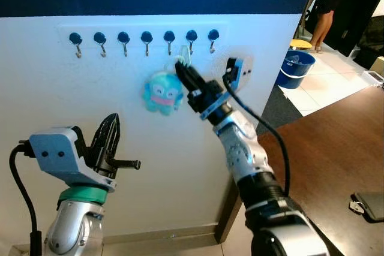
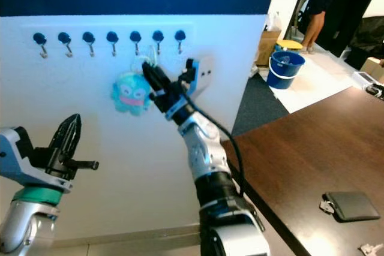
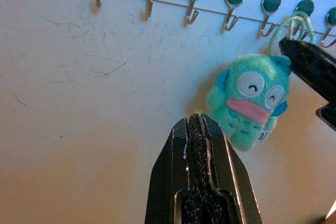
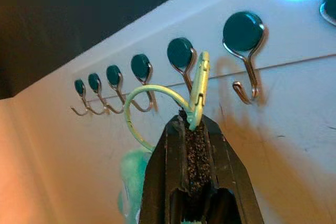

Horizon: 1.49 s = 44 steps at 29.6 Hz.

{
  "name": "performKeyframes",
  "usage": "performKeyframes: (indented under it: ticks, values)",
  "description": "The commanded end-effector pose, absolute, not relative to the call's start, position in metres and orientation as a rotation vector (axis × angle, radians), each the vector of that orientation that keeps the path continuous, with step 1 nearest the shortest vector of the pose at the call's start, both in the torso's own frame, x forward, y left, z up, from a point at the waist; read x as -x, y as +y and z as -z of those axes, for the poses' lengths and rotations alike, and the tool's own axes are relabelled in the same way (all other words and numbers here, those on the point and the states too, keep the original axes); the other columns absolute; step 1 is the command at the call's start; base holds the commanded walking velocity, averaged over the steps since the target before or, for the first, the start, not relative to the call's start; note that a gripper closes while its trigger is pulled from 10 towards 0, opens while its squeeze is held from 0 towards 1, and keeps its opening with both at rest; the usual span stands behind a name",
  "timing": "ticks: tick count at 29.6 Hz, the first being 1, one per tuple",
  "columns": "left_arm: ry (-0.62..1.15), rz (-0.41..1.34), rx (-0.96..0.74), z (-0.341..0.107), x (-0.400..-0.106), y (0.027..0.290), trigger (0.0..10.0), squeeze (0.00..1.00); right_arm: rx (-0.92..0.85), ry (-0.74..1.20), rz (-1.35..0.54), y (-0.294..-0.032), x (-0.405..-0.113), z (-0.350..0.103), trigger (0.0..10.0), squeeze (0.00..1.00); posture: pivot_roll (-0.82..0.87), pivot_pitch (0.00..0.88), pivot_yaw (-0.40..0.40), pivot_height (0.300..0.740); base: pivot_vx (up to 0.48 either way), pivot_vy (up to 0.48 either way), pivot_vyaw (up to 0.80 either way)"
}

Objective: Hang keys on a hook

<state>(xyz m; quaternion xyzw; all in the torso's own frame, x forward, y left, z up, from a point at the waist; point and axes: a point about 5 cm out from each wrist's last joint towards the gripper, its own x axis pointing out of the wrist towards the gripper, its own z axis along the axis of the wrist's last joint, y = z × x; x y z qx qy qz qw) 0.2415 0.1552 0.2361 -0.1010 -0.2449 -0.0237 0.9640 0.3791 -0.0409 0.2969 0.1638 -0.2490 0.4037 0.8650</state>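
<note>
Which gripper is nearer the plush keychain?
Right. The right gripper is shut on the keychain's ring just below the hooks, the plush dangling beside it. The left gripper is lower, apart, shut on nothing.

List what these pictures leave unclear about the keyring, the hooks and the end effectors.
- Pale green ring: whether it is over a hook yet; the right end effector, shut on its clip, hides the contact in the right wrist view.
- Keys: none can be made out; the plush toy and the black fingers cover that area.
- Dark flat object on the table: too small to identify.
- Left end effector: shut, idle.
</note>
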Motion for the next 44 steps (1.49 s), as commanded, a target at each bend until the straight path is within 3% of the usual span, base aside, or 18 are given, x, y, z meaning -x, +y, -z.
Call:
performKeyframes:
  ticks: [1, 23, 44]
  values:
    - [-0.486, 0.028, 0.192, -0.234, -0.241, 0.159, 10.0, 0.00, -0.343, -0.485, -0.840, -0.037, -0.381, -0.289, 10.0, 0.00, -0.03, 0.081, 0.081, 0.740, 0.000, 0.000, 0.00]
    - [-0.474, 0.005, 0.177, -0.233, -0.240, 0.162, 10.0, 0.00, -0.329, -0.400, -0.783, -0.040, -0.392, -0.282, 10.0, 0.00, -0.02, 0.104, 0.079, 0.740, 0.000, 0.000, 0.00]
    - [-0.460, -0.037, 0.181, -0.233, -0.239, 0.163, 10.0, 0.00, -0.397, -0.556, -0.853, -0.040, -0.385, -0.313, 10.0, 0.00, -0.02, 0.144, 0.065, 0.740, 0.000, 0.000, 0.00]
